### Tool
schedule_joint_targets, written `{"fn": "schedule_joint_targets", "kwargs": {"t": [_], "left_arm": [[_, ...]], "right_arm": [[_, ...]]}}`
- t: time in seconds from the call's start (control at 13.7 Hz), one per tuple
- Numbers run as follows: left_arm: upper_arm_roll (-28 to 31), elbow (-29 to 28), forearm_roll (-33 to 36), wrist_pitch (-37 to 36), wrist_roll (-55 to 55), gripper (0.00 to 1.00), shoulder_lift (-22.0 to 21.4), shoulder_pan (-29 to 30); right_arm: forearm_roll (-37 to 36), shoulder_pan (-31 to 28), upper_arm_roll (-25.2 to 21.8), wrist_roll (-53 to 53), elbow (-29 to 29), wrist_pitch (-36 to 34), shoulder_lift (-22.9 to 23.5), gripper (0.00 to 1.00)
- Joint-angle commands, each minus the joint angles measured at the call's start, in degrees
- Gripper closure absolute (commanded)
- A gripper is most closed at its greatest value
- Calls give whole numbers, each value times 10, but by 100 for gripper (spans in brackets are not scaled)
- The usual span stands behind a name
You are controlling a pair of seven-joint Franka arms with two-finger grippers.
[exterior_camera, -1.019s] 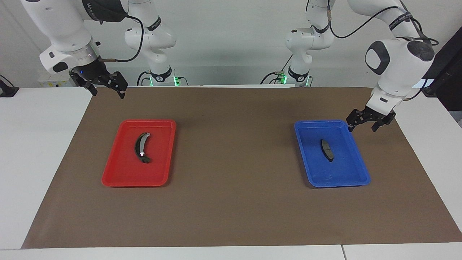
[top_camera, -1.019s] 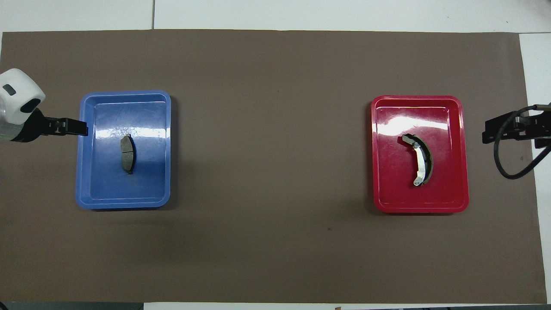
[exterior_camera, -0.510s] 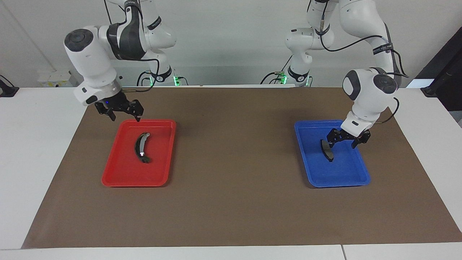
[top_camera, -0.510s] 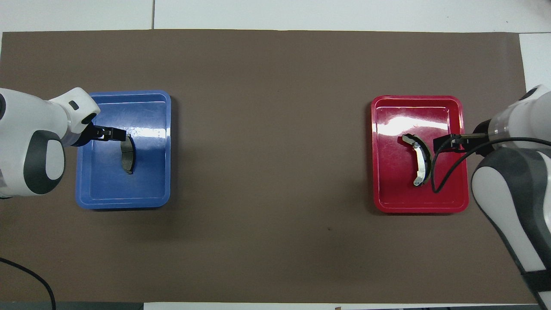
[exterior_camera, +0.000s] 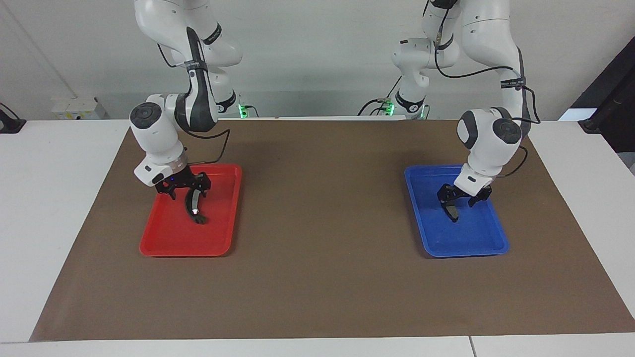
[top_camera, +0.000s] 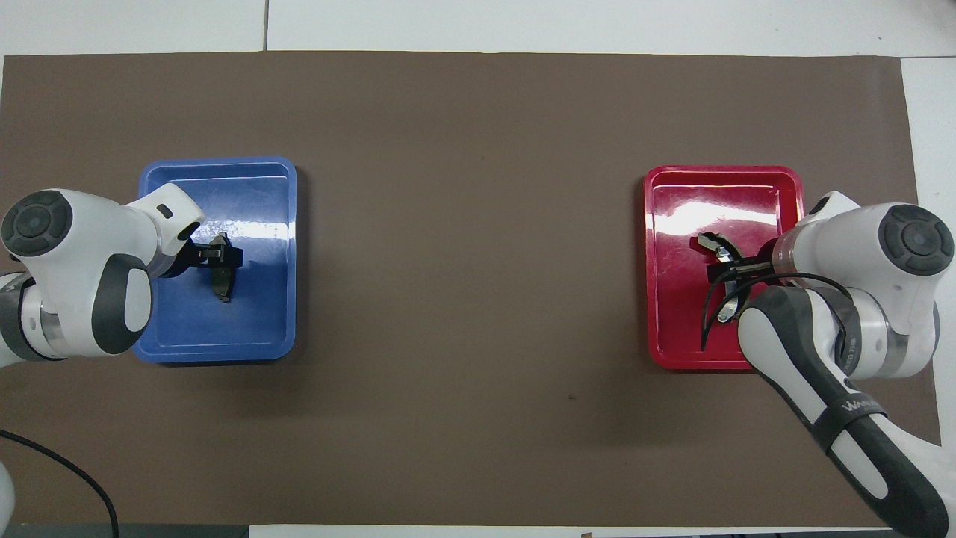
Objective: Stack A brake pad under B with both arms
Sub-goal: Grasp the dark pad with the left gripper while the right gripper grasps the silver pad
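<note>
Both jaws open: left gripper point(exterior_camera: 459, 199) straddles A brake pad point(exterior_camera: 452, 212), right gripper point(exterior_camera: 187, 191) B point(exterior_camera: 191, 206); both lengthwise toward robots.

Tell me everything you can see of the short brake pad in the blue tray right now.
The short brake pad is dark grey, stubby and nearly straight. It lies in the blue tray, about mid-tray. The left gripper is down over it, jaws open astride it; whether they touch it cannot be told.

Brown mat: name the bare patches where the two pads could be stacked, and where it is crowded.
Bare: the wide stretch of brown mat between the red tray and the blue tray, plus the strip along the mat's edge farthest from the robots. Crowded: both trays, each with a gripper down over its part.
</note>
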Motion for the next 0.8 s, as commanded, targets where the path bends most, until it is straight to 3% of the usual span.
{"fn": "schedule_joint_targets", "kwargs": {"t": [0.0, 0.36, 0.58, 0.73], "left_arm": [[5, -16, -5, 36, -43, 34, -4, -19], [5, -37, -5, 52, -71, 55, -8, -19], [6, -30, -5, 44, -68, 82, -14, -19], [6, 12, -5, -21, -68, 91, -32, -19]], "right_arm": [[7, -16, 3, -19, -11, 27, 15, 0], [8, -11, 4, -19, -19, 25, 12, 7], [8, -11, 4, -20, -19, 24, 11, 16], [9, -10, 4, -21, -22, 24, 9, 17]]}}
